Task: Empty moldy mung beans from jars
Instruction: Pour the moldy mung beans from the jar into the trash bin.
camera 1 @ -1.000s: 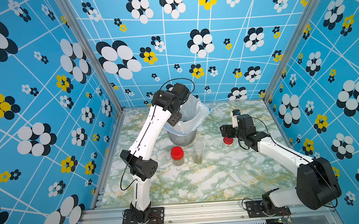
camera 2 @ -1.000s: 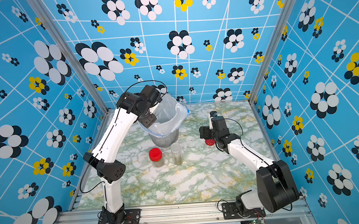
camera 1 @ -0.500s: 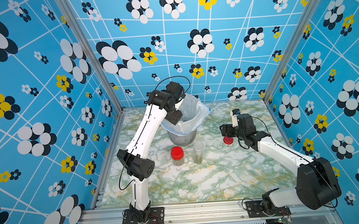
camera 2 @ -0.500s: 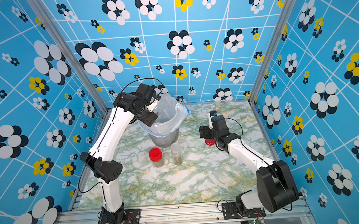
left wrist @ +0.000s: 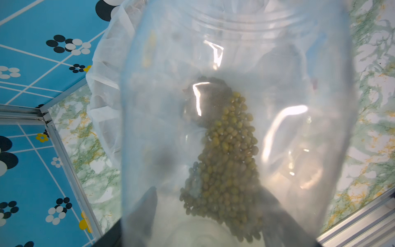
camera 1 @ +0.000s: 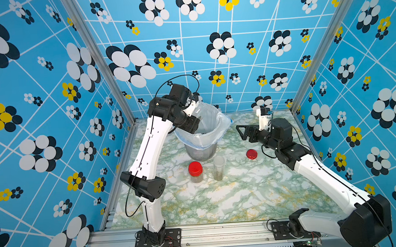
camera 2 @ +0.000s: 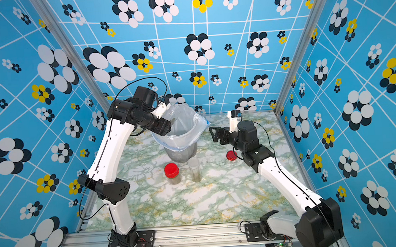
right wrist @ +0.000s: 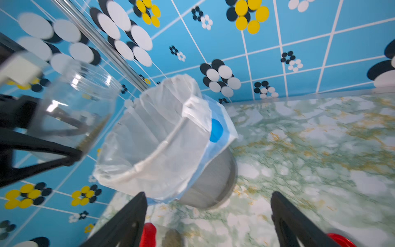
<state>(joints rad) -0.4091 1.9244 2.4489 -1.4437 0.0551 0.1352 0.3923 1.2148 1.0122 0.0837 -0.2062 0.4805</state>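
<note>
One open jar point(camera 1: 199, 109) is pinched by the left gripper point(camera 1: 195, 120) and tilted over the bag-lined grey bucket point(camera 1: 201, 152), above its 10 o'clock rim. Mung beans point(left wrist: 224, 166) are heaped along the jar's lower wall. The right gripper point(camera 1: 240, 133) is spread and empty at the bucket's 3 o'clock. A red-lidded jar point(camera 1: 195, 173) and a tall lidless jar point(camera 1: 218, 169) are stood at its 6 and 5 o'clock. A loose red lid point(camera 1: 251, 154) is laid near 4 o'clock.
</note>
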